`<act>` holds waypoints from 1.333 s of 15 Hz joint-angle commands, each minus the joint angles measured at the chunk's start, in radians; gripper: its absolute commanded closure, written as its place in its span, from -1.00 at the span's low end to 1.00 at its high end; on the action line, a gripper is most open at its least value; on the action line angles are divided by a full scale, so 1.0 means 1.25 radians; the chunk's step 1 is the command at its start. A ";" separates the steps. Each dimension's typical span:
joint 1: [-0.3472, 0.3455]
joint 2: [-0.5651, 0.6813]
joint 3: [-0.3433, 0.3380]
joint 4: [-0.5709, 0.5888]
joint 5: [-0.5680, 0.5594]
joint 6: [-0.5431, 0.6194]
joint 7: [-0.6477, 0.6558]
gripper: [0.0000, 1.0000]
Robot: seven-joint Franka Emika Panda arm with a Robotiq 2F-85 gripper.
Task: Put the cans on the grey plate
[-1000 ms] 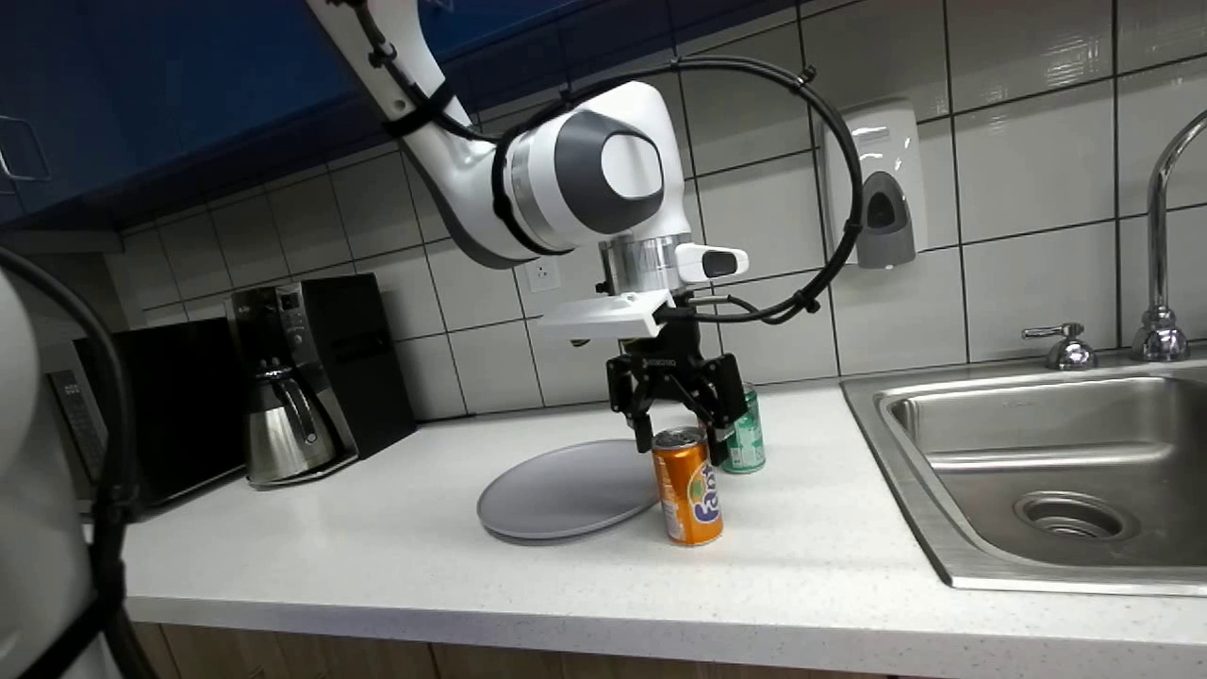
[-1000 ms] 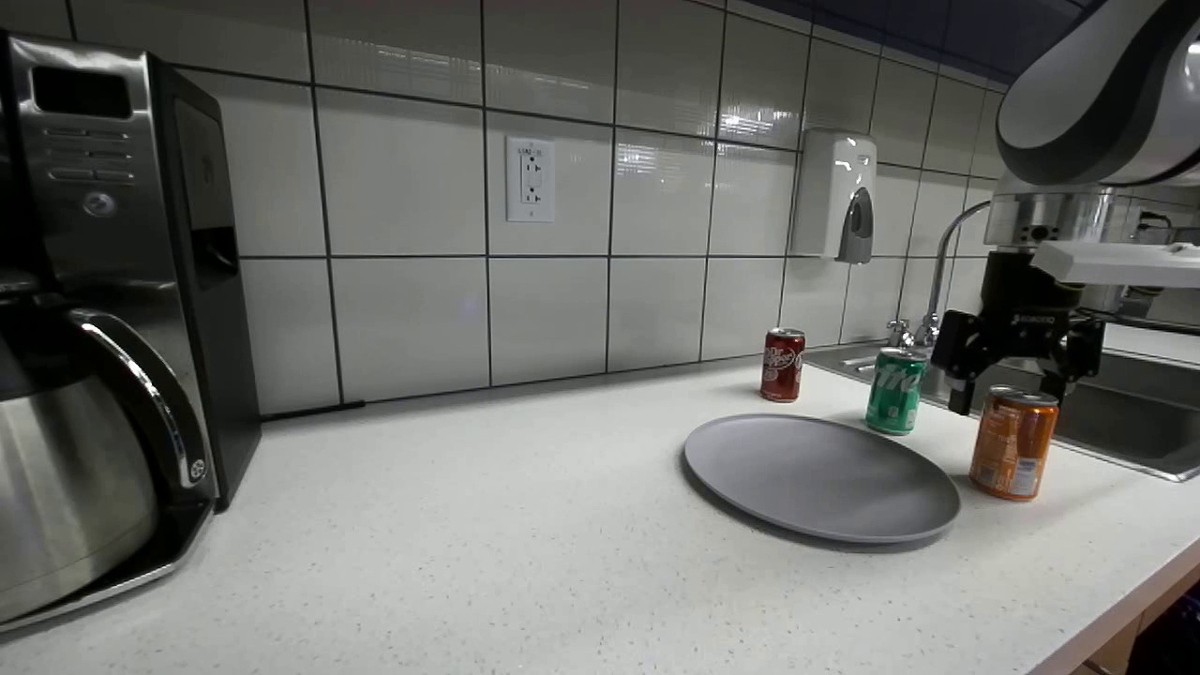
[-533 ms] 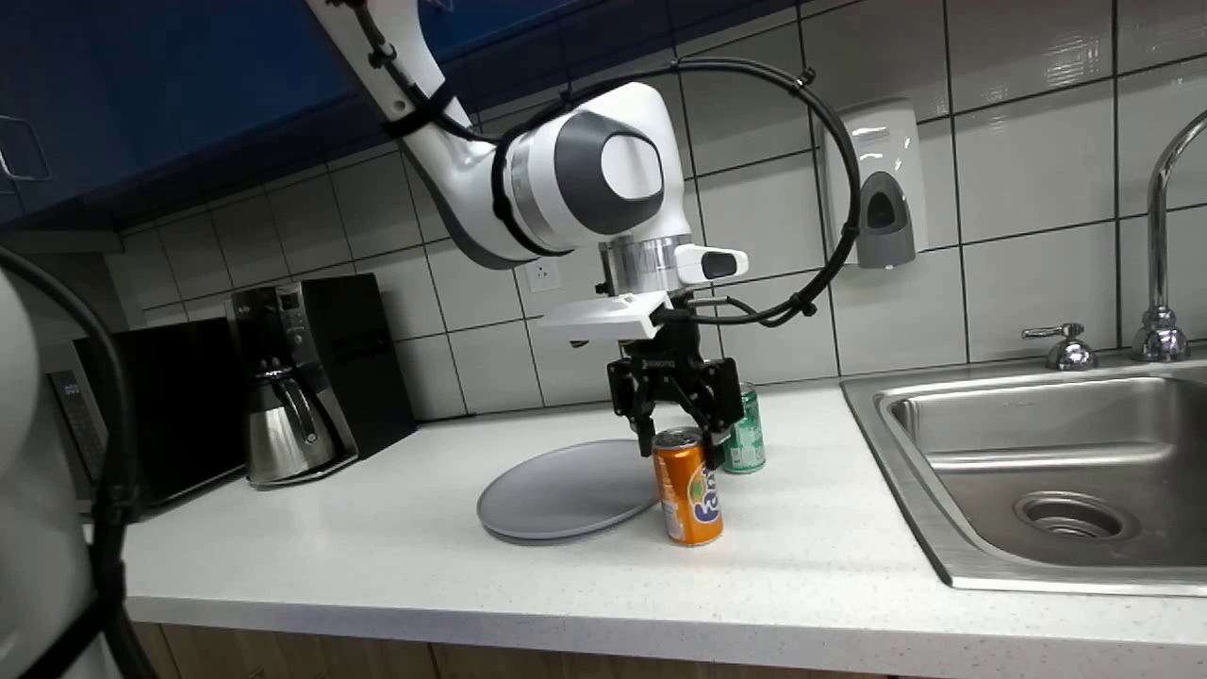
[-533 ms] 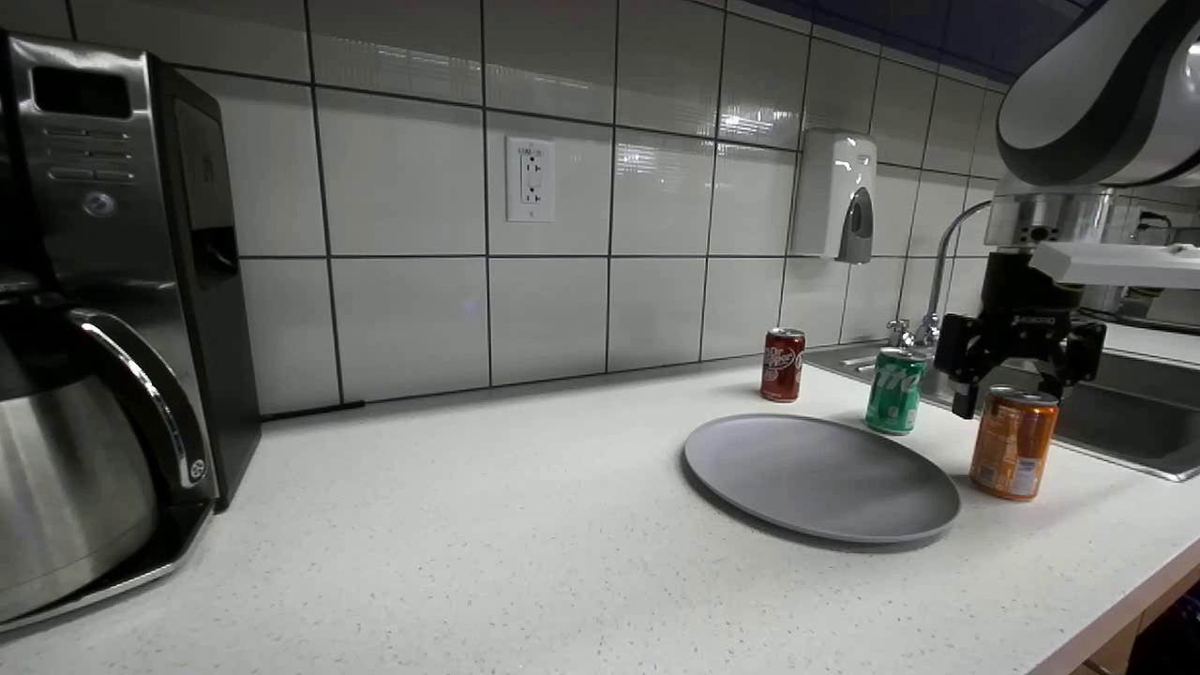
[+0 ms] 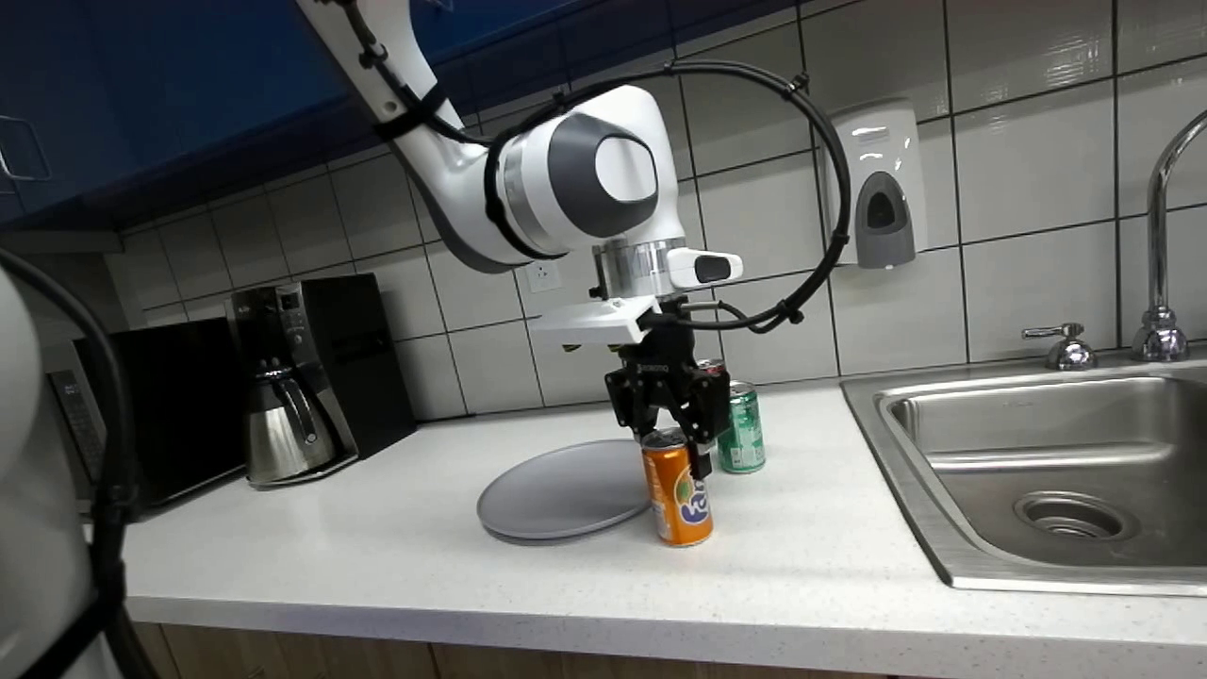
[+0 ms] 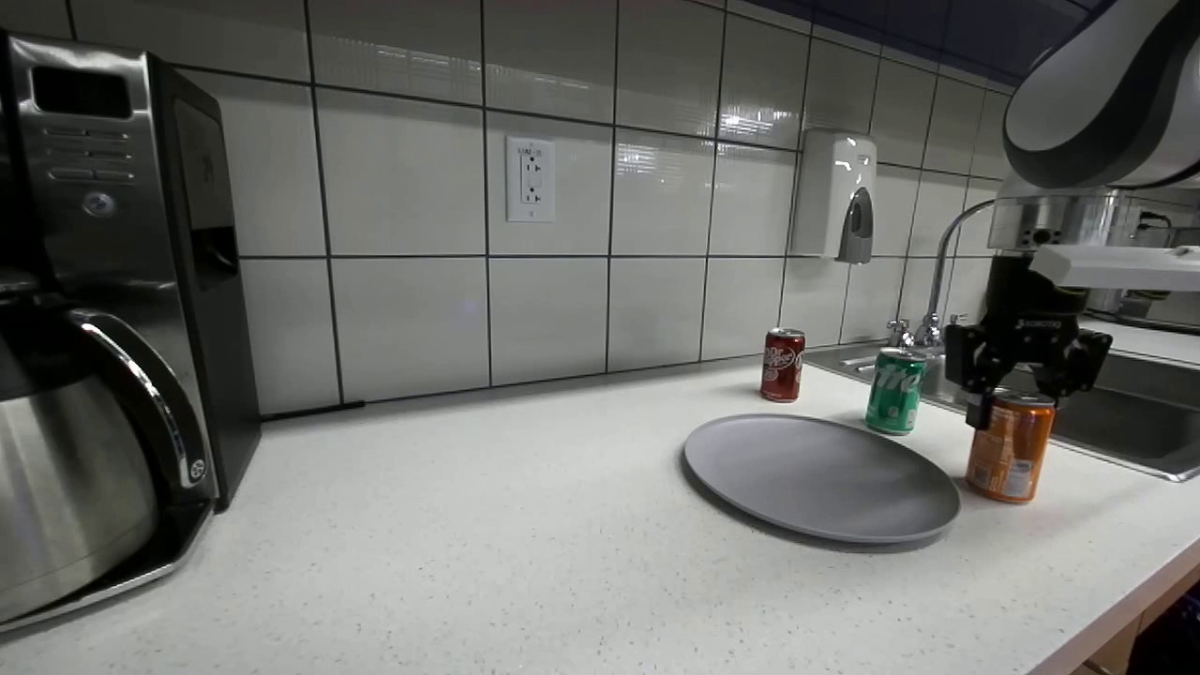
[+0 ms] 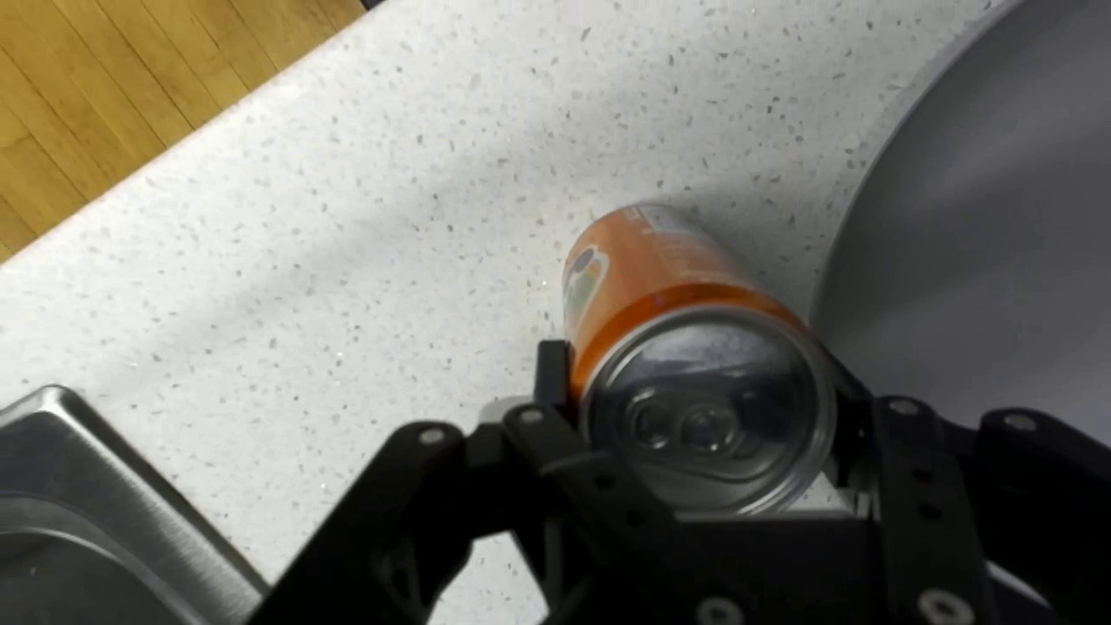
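My black two-fingered gripper (image 7: 700, 375) pinches the orange silver-topped metal can (image 5: 677, 500) near its lid, its base seemingly on the white speckled counter (image 6: 469, 544). Just beside the tool lies the flat round grey plate (image 6: 820, 478); the green metal can (image 6: 894, 391) stands near, the dark red metal can (image 6: 782, 366) farther off. If I lift too little, the base may catch the plate's rim and twist in this high grip.

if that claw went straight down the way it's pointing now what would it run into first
Likely the orange can, upright and directly under the claw, its top between the jaws; beneath comes the white counter. The gap left above the can is unclear.
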 commanded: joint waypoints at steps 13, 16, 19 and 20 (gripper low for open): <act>0.047 -0.119 0.095 -0.018 -0.057 -0.003 0.098 0.23; 0.071 -0.090 0.116 0.013 -0.050 -0.002 0.106 0.23; 0.094 -0.053 0.133 0.056 -0.047 -0.003 0.110 0.23; 0.102 -0.037 0.139 0.074 -0.047 -0.003 0.111 0.23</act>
